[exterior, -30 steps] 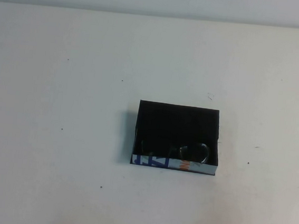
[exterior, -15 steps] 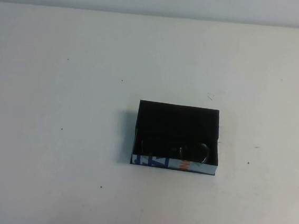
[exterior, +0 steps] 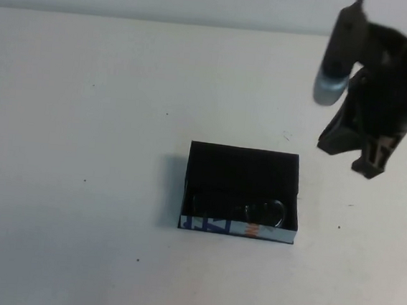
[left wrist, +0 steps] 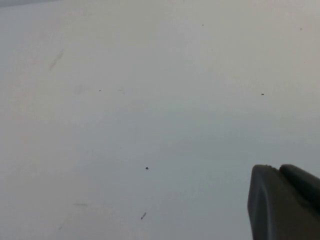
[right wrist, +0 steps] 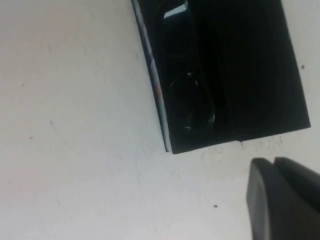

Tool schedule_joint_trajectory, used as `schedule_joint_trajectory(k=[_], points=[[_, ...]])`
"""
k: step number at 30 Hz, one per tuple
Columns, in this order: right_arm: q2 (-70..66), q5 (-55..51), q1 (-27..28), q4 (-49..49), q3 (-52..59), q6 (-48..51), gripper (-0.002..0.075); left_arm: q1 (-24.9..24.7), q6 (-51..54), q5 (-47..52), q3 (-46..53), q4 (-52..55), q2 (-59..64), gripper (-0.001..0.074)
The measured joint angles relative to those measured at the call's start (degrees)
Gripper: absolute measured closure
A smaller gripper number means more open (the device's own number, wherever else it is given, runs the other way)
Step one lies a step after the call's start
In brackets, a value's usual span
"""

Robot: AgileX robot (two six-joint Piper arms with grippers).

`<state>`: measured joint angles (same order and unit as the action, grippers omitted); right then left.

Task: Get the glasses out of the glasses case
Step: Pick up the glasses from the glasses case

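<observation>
1. Glasses [exterior: 259,210]: lodged inside the glasses case [exterior: 243,169], against its lettered wall.
2. Right gripper [exterior: 358,154]: held above the table [exterior: 78,184], beyond the case's right; grip cannot be told.
3. Left gripper [left wrist: 282,202]: over bare table; grip cannot be told.

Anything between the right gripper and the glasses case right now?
Nothing: in the high view only bare table separates the right gripper, up and to the right, from the glasses case. The left gripper appears only in its wrist view.

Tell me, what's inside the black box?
The glasses lie inside the glasses case, against its white wall; their left part blends into the dark. Right gripper hovers beside the case; left gripper is over bare table.
</observation>
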<state>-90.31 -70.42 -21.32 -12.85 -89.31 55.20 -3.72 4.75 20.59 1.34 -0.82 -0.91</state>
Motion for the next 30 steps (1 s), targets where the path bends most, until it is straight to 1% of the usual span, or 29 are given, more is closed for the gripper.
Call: schedule_joint_trajectory(k=[2, 5, 8, 12, 15, 21, 23, 26, 30], points=[[-3.2, 0.0, -2.9, 4.3, -1.3, 0.6, 0.0743, 0.0, 0.0, 0.0, 0.0, 0.0, 0.0, 0.0740], [-8.0, -0.2, -6.8, 8.2, -2.9, 0.8, 0.0743, 0.0, 0.0, 0.0, 0.0, 0.0, 0.0, 0.0739], [-12.6, -0.2, -10.0, 10.8, -5.0, 0.7, 0.0743, 0.0, 0.0, 0.0, 0.0, 0.0, 0.0, 0.0739], [-19.0, -0.2, -12.7, 13.2, -9.1, 0.0, 0.0734, 0.0, 0.0, 0.0, 0.0, 0.0, 0.0, 0.0740], [-23.2, -0.2, -13.2, 12.8, -12.7, -0.3, 0.0683, 0.0, 0.0, 0.0, 0.0, 0.0, 0.0, 0.0740], [-27.0, 0.1, -13.2, 10.9, -14.8, -0.3, 0.0497, 0.0, 0.0, 0.0, 0.0, 0.0, 0.0, 0.0739], [-27.7, 0.1, -13.2, 10.7, -14.8, -0.3, 0.0456, 0.0, 0.0, 0.0, 0.0, 0.0, 0.0, 0.0740], [-28.7, 0.1, -13.2, 10.3, -14.8, 0.0, 0.0429, 0.0, 0.0, 0.0, 0.0, 0.0, 0.0, 0.0739], [-29.9, 0.2, -13.2, 9.1, -14.9, 0.2, 0.0422, 0.0, 0.0, 0.0, 0.0, 0.0, 0.0, 0.0739]])
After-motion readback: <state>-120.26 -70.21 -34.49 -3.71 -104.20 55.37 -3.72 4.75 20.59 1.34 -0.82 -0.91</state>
